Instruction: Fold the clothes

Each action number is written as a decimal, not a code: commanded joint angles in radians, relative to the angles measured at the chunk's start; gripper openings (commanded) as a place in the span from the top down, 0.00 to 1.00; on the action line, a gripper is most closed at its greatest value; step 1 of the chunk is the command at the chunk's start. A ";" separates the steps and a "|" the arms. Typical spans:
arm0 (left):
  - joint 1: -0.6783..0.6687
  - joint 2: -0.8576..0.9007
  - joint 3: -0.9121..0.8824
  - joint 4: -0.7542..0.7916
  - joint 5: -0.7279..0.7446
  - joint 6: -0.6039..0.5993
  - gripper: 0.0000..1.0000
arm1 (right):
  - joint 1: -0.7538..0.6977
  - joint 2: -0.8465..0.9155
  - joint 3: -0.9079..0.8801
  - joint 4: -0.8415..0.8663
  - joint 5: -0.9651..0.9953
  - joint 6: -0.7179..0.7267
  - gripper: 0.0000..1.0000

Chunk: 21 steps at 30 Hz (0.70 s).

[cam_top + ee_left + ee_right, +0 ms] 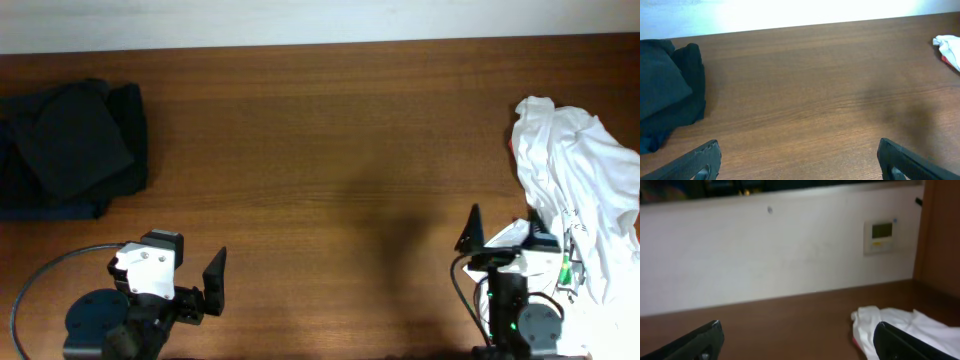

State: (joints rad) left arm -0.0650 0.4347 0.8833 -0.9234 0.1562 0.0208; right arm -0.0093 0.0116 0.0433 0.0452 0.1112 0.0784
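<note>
A crumpled white garment (578, 180) lies in a heap at the table's right edge; it also shows in the right wrist view (900, 330) and as a small corner in the left wrist view (947, 47). A folded dark garment (65, 145) lies at the far left, seen too in the left wrist view (667, 95). My left gripper (799, 162) is open and empty near the front left. My right gripper (797, 340) is open and empty near the front right, just left of the white heap.
The brown wooden table (330, 150) runs wide between the two garments. A white wall (765, 250) with a small wall panel (881, 236) stands beyond the far edge. A grey cable (40, 275) loops by the left arm's base.
</note>
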 commanded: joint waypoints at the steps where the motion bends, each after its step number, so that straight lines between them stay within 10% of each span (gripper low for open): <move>1: 0.002 -0.005 -0.002 0.002 -0.004 -0.010 0.01 | -0.024 -0.008 -0.038 -0.129 -0.056 -0.022 0.01; 18: 0.002 -0.011 -0.019 0.002 -0.057 0.025 0.01 | -0.025 -0.005 -0.038 -0.124 -0.058 -0.021 0.01; 21: 0.002 -0.179 -0.262 0.126 -0.113 0.025 0.01 | -0.025 -0.005 -0.038 -0.124 -0.058 -0.021 0.02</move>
State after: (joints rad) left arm -0.0650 0.3687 0.7898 -0.8936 0.0875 0.0303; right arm -0.0250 0.0151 0.0101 -0.0681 0.0605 0.0658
